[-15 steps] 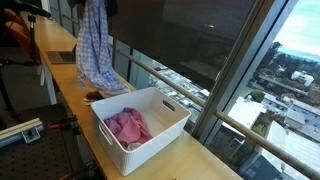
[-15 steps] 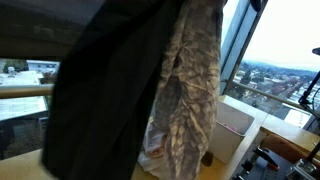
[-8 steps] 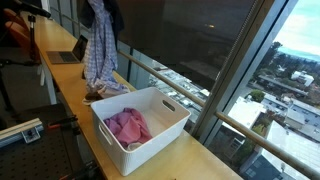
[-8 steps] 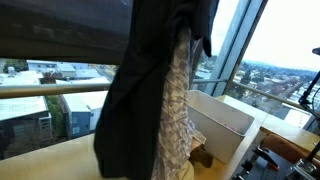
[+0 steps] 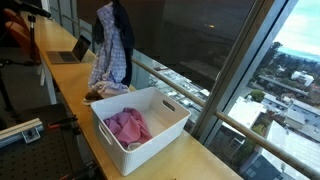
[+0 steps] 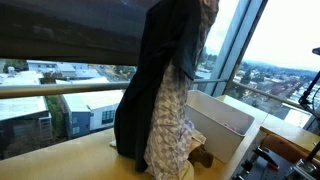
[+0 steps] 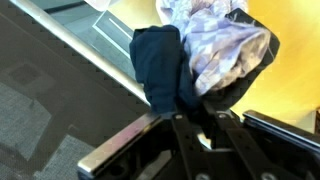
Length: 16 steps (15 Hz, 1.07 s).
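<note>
Lower and closer to the basket point(image 5: 160, 125): that is the change in the last second. The cloth bundle point(image 5: 110, 55) hung long beneath me then. Now its bottom folds lie crumpled on the wooden counter point(image 5: 65, 80) directly under my grip.

My gripper point(image 7: 203, 120) is pinching the top of that bundle. A dark garment point(image 7: 158, 62) and a patterned cloth point(image 7: 225, 45) are bunched just ahead of my fingers. The wrist view is crowded with fabric, but I can see my fingers across the bottom. Both pieces hang upright from me in both exterior views, so I judge the hold is real.

The bundle sits straight below me with its hem touching the counter. It is just beside the near end of the basket, not inside it. A pink cloth point(image 5: 127, 127) lies in the bottom of the basket. A laptop point(image 5: 72, 50) stands well behind me along the same counter.

To do this well, I would keep the motion slow and vertical, so the folds stack under me and are not dragged across the wood. I would keep the pinch even, because two layers of different fabric may slide against each other. I would also keep the hanging edge off the basket rim, where it could snag.
</note>
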Each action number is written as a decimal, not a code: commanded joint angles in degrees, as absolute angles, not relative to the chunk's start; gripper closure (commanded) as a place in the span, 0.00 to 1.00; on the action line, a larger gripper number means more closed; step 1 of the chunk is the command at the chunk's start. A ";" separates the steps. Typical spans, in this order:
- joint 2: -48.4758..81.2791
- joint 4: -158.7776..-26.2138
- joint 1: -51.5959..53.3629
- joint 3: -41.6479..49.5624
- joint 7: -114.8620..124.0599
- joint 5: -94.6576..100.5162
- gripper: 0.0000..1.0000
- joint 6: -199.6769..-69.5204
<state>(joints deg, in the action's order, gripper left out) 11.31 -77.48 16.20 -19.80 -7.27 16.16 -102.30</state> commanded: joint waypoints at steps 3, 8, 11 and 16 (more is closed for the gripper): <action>9.99 -79.30 14.06 -19.57 -7.76 13.95 0.32 -101.82; 9.06 -82.33 10.92 -18.50 -8.36 12.91 0.01 -103.35; 8.08 -87.99 6.24 -15.95 -9.50 11.93 0.00 -106.07; 8.89 -97.30 1.80 -7.47 -12.86 7.66 0.00 -112.02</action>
<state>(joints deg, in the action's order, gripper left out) 10.32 -90.84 3.82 -11.04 -10.29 10.80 -108.07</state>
